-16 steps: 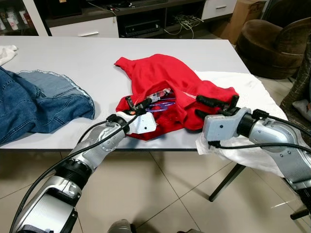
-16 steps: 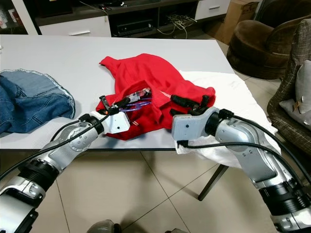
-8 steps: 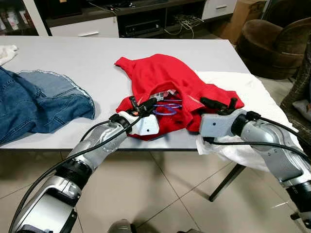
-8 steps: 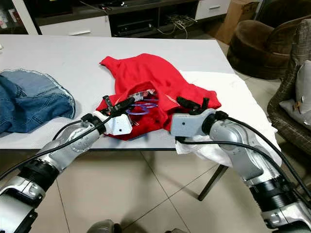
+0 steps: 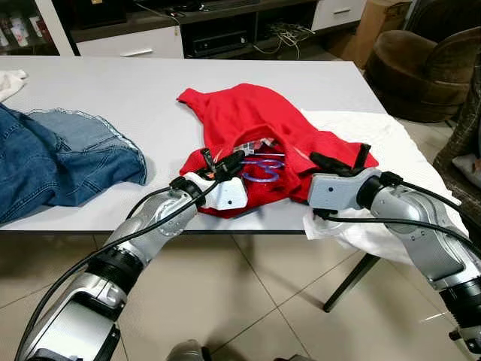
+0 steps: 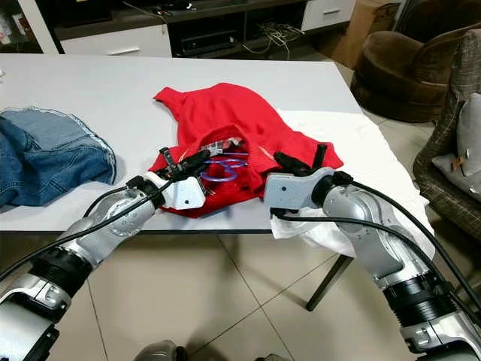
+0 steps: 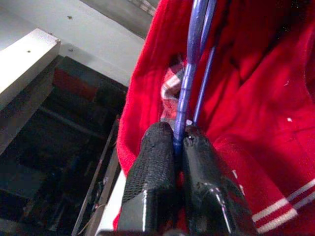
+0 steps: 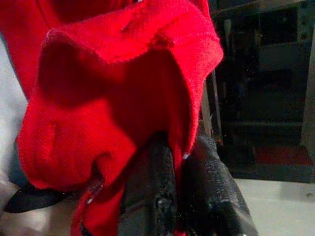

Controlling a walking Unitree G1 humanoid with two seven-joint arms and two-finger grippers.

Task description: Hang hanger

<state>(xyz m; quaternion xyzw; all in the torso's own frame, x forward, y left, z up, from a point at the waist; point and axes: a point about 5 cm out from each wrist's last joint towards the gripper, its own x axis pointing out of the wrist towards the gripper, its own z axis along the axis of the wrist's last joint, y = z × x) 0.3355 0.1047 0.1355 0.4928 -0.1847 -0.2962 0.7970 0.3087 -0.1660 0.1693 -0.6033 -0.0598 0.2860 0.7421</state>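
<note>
at centre frame the left gripper (image 5: 219, 162) is clamped on a blue hanger (image 5: 259, 167), whose loop sits inside the opening of a red shirt (image 5: 255, 120) lying on the white table (image 5: 135, 90). right of centre, the right gripper (image 5: 342, 162) pinches a fold of the shirt's edge, holding the opening apart. judged from this, the hanger is partly threaded into the garment; seating it in the shoulders and hanging it up remain. most of the hanger is buried in cloth, so its hook and shape cannot be made out. no rail is evident. jeans (image 5: 52, 158) lie at left, a white cloth (image 5: 391, 143) at right.
</note>
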